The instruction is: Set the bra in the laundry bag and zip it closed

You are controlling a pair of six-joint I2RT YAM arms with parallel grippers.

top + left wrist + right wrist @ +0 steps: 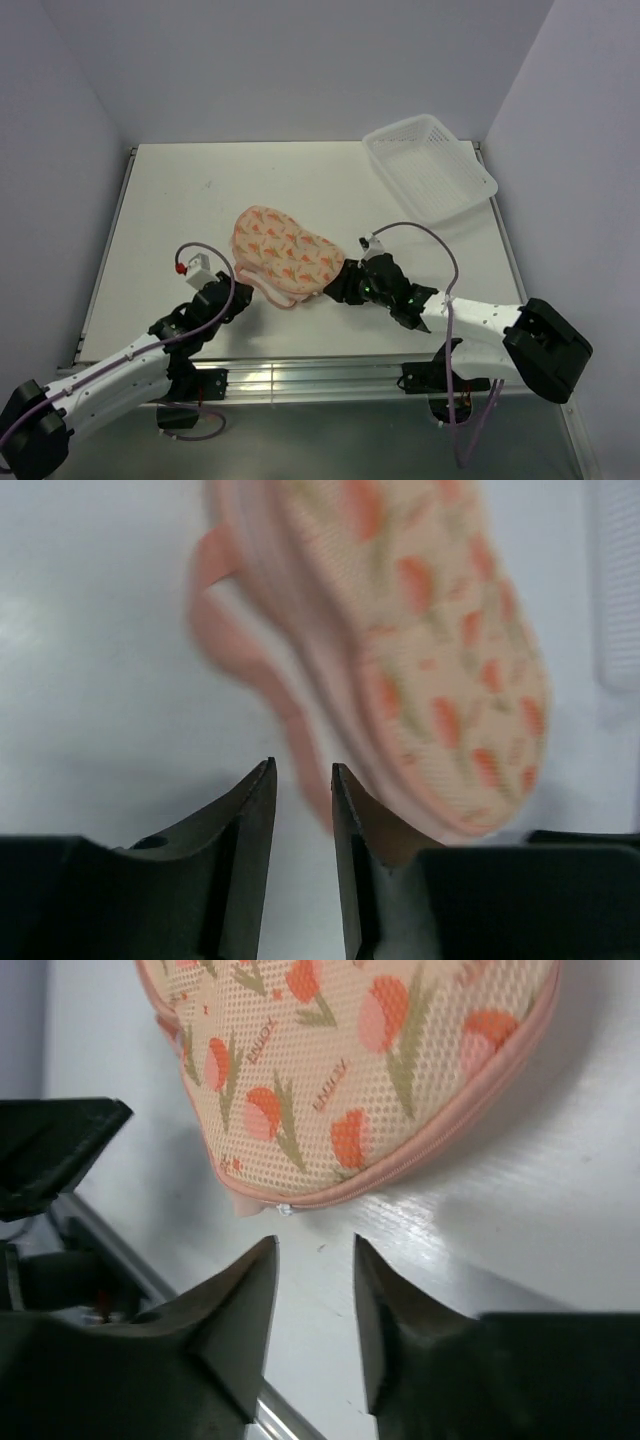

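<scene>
Lying on the worktop point(180, 200) between the left gripper point(302, 770) and right gripper point(315, 1245), whose fingers are held slightly apart and empty, the laundry bag point(285, 250) is seen zipped where its edge shows, the bra unseen, presumably inside; more work on the bag is judged needed.

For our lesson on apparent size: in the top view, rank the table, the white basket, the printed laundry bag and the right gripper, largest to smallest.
1. table
2. white basket
3. laundry bag, only a little smaller than the basket, so that pair is close
4. right gripper, clearly smallest
</scene>
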